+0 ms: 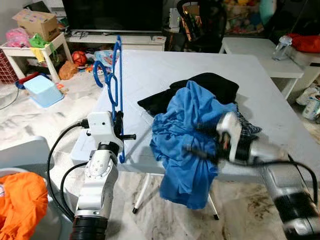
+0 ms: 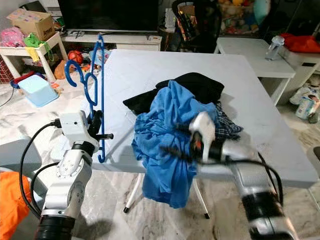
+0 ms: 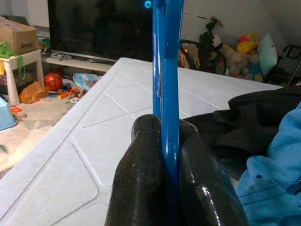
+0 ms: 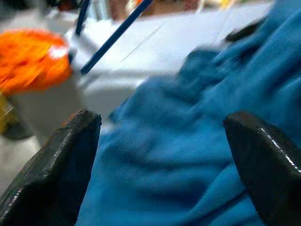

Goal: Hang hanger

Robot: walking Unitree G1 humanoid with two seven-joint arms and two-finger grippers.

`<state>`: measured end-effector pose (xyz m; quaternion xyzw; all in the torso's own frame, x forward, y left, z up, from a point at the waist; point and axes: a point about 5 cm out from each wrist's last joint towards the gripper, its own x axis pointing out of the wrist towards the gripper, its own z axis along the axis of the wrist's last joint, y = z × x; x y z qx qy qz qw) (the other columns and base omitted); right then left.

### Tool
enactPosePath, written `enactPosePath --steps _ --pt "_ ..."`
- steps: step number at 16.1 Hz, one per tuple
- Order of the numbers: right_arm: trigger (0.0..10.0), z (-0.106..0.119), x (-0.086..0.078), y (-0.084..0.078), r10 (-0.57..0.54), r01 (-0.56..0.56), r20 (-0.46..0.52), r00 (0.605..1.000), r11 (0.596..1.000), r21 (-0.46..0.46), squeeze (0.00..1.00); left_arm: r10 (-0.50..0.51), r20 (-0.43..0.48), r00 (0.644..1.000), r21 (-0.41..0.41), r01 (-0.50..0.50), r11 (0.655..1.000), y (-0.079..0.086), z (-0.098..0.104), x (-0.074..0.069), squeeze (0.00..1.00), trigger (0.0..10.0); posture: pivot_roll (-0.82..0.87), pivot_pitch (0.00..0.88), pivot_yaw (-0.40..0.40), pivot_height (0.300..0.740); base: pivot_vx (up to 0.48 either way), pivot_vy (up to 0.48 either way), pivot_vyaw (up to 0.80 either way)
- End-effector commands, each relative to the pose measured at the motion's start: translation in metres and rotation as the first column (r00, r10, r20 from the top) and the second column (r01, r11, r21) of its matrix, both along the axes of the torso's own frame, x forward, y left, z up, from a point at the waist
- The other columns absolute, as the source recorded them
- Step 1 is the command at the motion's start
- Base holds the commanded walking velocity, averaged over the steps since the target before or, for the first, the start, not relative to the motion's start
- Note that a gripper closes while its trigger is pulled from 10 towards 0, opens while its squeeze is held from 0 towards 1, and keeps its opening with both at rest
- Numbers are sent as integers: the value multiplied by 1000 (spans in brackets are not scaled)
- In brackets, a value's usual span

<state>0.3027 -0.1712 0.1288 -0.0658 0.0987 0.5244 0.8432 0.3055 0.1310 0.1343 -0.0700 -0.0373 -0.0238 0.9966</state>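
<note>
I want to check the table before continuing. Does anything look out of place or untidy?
Yes: the blue shirt lies crumpled and hangs over the front edge of the white table; it could slide off.

A white folding table (image 1: 165, 75) stands on a pale, littered floor (image 1: 30, 115). Behind it sit a dark television (image 1: 112, 15) and a black chair (image 1: 200, 25).

Item count for the scene:

- Worktop (image 1: 190, 70): one, white.
- Blue hanger (image 1: 116, 75): one, upright.
- Garments on the worktop: three — one blue shirt (image 1: 187, 135), one black garment (image 1: 210, 85), one checked cloth (image 1: 248, 127).
- Pincers: two — left pincer (image 3: 165, 155) and right pincer (image 4: 164, 160).
- Black office chair (image 1: 200, 25): one.
- Television (image 1: 112, 14): one.
- Light blue bin (image 1: 42, 90): one.
- Cardboard box (image 1: 36, 22): one.
- Orange cloth (image 1: 20, 202): one.
</note>
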Motion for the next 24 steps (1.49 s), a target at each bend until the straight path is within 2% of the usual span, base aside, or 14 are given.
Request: enactPosePath --steps 1,2,6,7,8,9,10,12,14,16,18,19,21,24 --pt "10000 -7 -7 0 38 -40 -25 999 996 -74 1000 -1 -5 1000 8 1 1000 1 1 2 0 10000 -97 0 -6 740 0 0 0" --pt "10000 -18 -8 -1 14 -18 -26 1000 989 -147 1000 -1 -8 1000 9 1 1000 1 0 2 0 10000 -95 0 -2 740 0 0 0" --pt "10000 -24 12 8 -209 223 92 974 958 -182 1000 -6 -16 1000 13 7 1000 1 -2 2 0 10000 -90 0 12 740 0 0 0" --pt "9020 -28 15 14 -253 268 102 962 946 -183 1000 -17 -14 1000 17 17 1000 -1 0 3 0 10000 -85 0 10 740 0 0 0" --pt "0 -30 15 19 -278 294 106 955 938 -183 835 -18 -11 1000 18 18 1000 -2 0 4 0 10000 -84 0 11 740 0 0 0" --pt "0 -33 17 23 -301 319 115 947 929 -187 541 -14 -10 1000 16 14 1000 -1 1 5 0 10000 -85 0 12 740 0 0 0" --pt "0 -36 18 27 -317 336 120 941 921 -196 0 -11 -10 1000 16 12 1000 -1 1 5 0 10000 -81 0 12 740 0 0 0" --pt "0 -45 23 33 -384 404 131 914 886 -226 0 -12 -11 1000 16 12 1000 -2 1 4 0 10000 -78 0 15 740 0 0 0" --pt "0 -50 33 33 -478 501 153 865 823 -267 0 -15 -13 1000 16 15 1000 -3 0 5 0 10000 -80 0 19 740 0 0 0" --pt "0 -51 45 30 -599 616 152 786 737 -277 0 -17 -13 1000 13 17 1000 -4 0 6 0 10000 -84 0 22 740 0 0 0" --pt "0 -35 66 31 -751 757 115 650 627 -184 0 -28 -8 1000 5 28 1000 -10 1 8 0 10000 -74 0 17 740 0 0 0" --pt "0 -28 72 31 -789 793 95 607 591 -150 0 -27 -6 1000 3 27 1000 -10 2 8 0 10000 -71 0 16 740 0 0 0" --pt "0 -19 78 31 -825 826 64 561 552 -115 0 -22 -7 1000 3 22 1000 -9 1 7 0 10000 -66 0 12 740 0 0 0" --pt "0 0 92 31 -895 893 -8 445 445 -68 0 -10 -6 1000 5 10 1000 -7 0 7 0 10000 -51 0 -8 740 0 0 0"
